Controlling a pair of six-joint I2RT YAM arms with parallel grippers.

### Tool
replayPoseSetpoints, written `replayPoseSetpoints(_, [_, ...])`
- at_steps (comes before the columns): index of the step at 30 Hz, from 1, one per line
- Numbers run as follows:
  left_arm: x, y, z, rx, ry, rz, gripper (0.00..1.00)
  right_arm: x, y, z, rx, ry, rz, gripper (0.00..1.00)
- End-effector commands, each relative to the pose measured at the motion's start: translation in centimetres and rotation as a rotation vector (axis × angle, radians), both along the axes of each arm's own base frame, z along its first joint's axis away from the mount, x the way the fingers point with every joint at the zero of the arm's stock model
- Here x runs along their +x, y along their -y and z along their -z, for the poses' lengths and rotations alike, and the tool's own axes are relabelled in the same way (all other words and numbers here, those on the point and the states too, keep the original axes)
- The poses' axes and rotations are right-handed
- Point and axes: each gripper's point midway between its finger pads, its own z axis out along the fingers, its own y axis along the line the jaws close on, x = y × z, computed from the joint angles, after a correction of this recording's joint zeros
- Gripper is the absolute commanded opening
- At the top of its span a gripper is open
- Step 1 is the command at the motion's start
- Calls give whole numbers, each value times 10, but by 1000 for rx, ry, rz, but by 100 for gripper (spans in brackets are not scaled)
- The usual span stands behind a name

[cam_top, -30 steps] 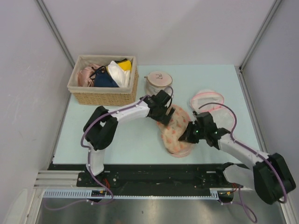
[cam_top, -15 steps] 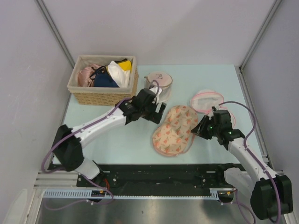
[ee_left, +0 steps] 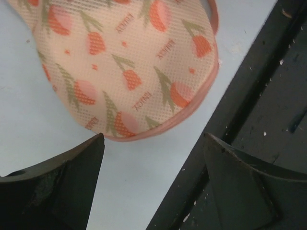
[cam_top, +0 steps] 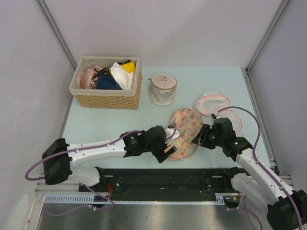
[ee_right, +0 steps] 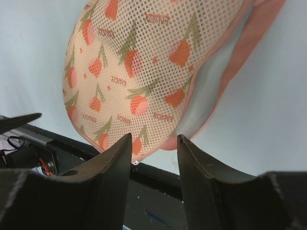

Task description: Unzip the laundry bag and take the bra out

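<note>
**Top external: bag at near edge, both grippers beside it, nothing held**

The laundry bag [cam_top: 186, 125] lies flat on the table [cam_top: 110, 120], its near end close to the dark base rail [ee_left: 268, 96]. The left gripper [cam_top: 168, 145] sits at its near-left end with jaws wide apart and empty. The right gripper [cam_top: 202, 136] is at the right edge, jaws partly apart and pinching nothing. Right wrist view shows a pale gap under the patterned flap, so the bag looks partly unzipped. A small whitish slider is visible on the rim at the near end. The bra is not visible and is probably inside.

Step in hand, as judged: get a hold on the bag to open it.
- Have one gripper pin the lower pink rim [ee_left: 184, 118] against the table.
- Have the other take the flap edge alone, not both layers.
- Lift slowly; the mesh is limp and may drag the whole bag off the edge.
</note>
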Motion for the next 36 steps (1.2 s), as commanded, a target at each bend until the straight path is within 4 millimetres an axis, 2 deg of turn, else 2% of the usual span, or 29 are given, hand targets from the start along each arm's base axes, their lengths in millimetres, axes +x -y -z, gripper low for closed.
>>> replayPoseSetpoints(1, [-20, 19, -16, -190, 144, 195, 88, -1, 8, -16, -3, 16, 47, 47])
replayPoseSetpoints(2, [-23, 30, -27, -255, 203, 233, 88, -4, 11, -16, -7, 10, 55, 48])
replayPoseSetpoints(3, [-19, 31, -30, -274, 245, 220, 89, -5, 12, -17, -6, 9, 63, 48])
replayPoseSetpoints(7, [-9, 37, -16, -238, 300, 198, 90, -8, 14, -19, -4, 13, 73, 48])
replayPoseSetpoints(13, [-20, 52, -10, -259, 358, 186, 88, -11, 17, -16, -15, -3, 85, 50])
replayPoseSetpoints(17, [-21, 58, 10, -214, 355, 193, 87, -10, 14, -17, -6, -3, 70, 50])
replayPoseSetpoints(21, [-17, 59, 20, -175, 374, 197, 85, -14, 9, -19, 11, -10, 39, 51])
replayPoseSetpoints(24, [-15, 59, 28, -149, 383, 205, 85, -15, 11, -26, 4, -1, 44, 57])
replayPoseSetpoints(29, [-10, 57, 40, -121, 423, 212, 84, -15, 15, -28, -13, -5, 62, 59])
replayPoseSetpoints(32, [0, 56, 47, -83, 470, 194, 73, -15, 14, -26, -22, -10, 67, 59])
replayPoseSetpoints(33, [4, 55, 48, -74, 486, 179, 65, -15, 13, -26, -23, -10, 71, 59])
replayPoseSetpoints(35, [8, 57, 49, -77, 505, 164, 58, -15, 12, -24, -34, -12, 65, 59])
replayPoseSetpoints(36, [9, 60, 45, -87, 511, 155, 49, -15, 11, -24, -32, -12, 62, 59])
